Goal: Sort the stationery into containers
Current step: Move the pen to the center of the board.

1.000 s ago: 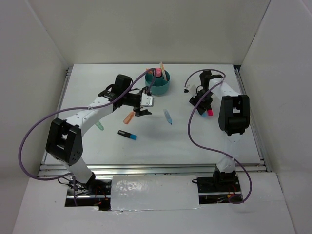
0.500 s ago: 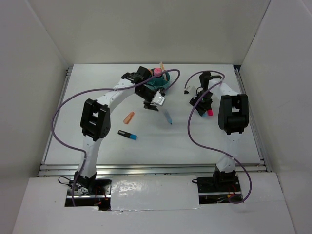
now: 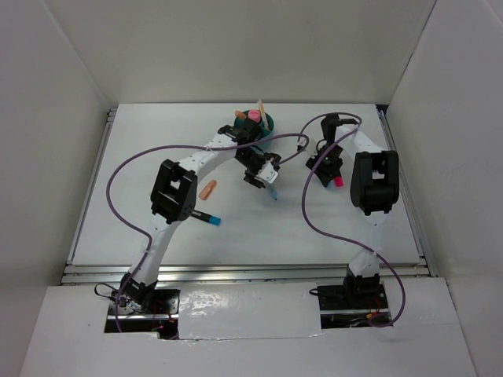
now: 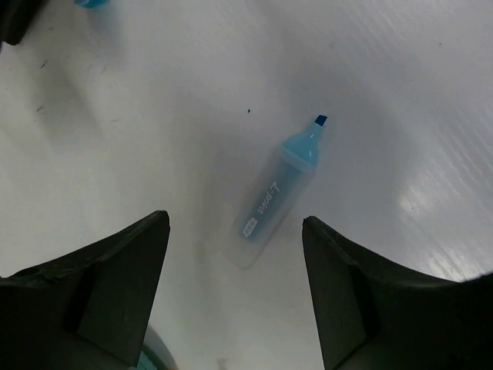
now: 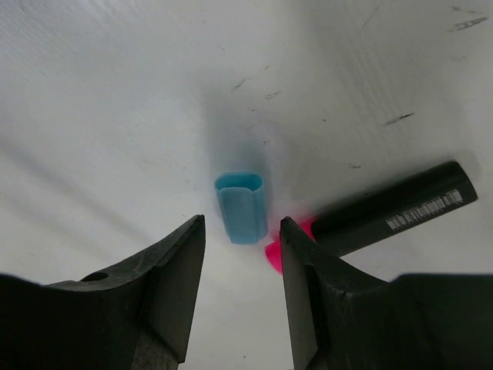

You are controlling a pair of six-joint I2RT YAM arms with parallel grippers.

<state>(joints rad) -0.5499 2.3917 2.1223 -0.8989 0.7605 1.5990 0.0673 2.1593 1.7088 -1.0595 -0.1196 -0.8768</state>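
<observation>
Seen from the top camera, the left gripper (image 3: 263, 174) hangs just over the blue highlighter (image 3: 272, 191), near the teal organizer (image 3: 266, 126), which is partly hidden. The right gripper (image 3: 325, 166) is low beside a black marker (image 3: 336, 179) with a pink end.

In the left wrist view the jaws stand wide and hold nothing. The highlighter lies uncapped and slanted below them, so the wrist should turn until the fingers face its long sides, then descend straight.

In the right wrist view the jaws are half open around a small blue cap (image 5: 243, 206), apparently not touching it. The black marker lies just beside, so the closing should be centred on the cap alone.
</observation>
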